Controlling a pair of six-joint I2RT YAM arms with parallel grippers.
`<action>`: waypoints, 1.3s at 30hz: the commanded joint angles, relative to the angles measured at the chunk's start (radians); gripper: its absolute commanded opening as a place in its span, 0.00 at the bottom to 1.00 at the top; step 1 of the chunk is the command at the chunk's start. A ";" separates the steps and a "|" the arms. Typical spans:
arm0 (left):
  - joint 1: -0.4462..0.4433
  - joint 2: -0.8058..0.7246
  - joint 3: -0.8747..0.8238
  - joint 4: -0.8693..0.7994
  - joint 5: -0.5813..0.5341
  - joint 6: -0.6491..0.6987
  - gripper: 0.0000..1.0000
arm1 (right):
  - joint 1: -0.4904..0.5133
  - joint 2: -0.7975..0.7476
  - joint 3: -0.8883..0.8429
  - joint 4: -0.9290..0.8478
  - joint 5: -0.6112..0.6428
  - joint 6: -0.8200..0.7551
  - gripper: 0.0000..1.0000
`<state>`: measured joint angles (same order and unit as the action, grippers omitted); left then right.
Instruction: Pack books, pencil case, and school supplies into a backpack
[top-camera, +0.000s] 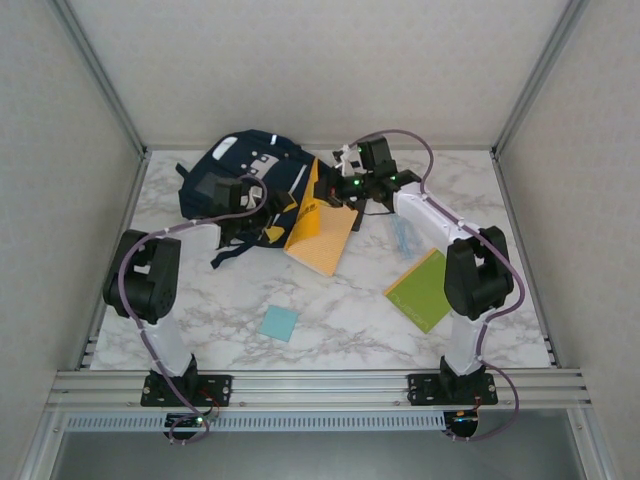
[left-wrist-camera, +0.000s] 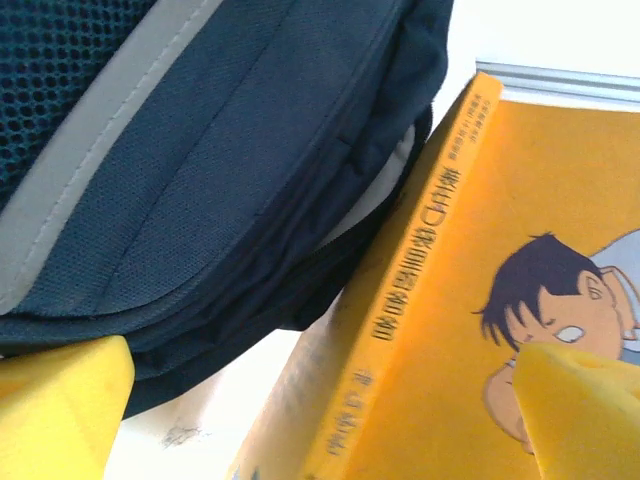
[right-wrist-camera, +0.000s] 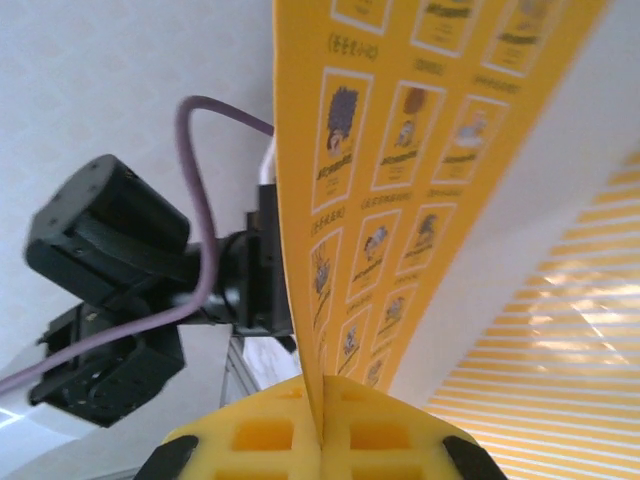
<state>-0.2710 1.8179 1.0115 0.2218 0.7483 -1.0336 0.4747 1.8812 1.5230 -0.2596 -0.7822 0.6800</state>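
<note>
Right gripper (right-wrist-camera: 323, 425) is clamped on the orange book (top-camera: 320, 232), holding it tilted with its spine right beside the backpack (top-camera: 235, 165), near the far edge of the table (top-camera: 350, 310). Left gripper (top-camera: 243, 203) sits wide open by the bag, holding nothing. The book looks light, thin and floppy with a slick cover, so I'd pinch close to the spine.

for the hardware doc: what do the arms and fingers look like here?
Left arm and right arm match: white tube links, bulky black joint housings, black bases on an aluminium rail. A purple cable loops along each. Green lights glow at the right wrist. Left fingers and right fingers are yellow; the right ones have square holes.
</note>
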 joint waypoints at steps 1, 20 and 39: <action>-0.002 0.016 -0.015 0.025 0.025 -0.013 0.97 | -0.038 -0.009 -0.146 0.077 -0.004 0.004 0.00; -0.146 0.082 0.044 -0.087 0.014 0.059 0.63 | -0.106 0.122 -0.378 0.324 0.029 0.106 0.00; -0.144 -0.104 0.233 -0.344 -0.223 0.087 0.00 | -0.101 -0.226 -0.357 -0.165 0.281 0.157 0.99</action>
<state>-0.4255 1.7893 1.1751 -0.1238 0.6258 -0.8757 0.3672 1.7340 1.1549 -0.2680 -0.5770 0.7803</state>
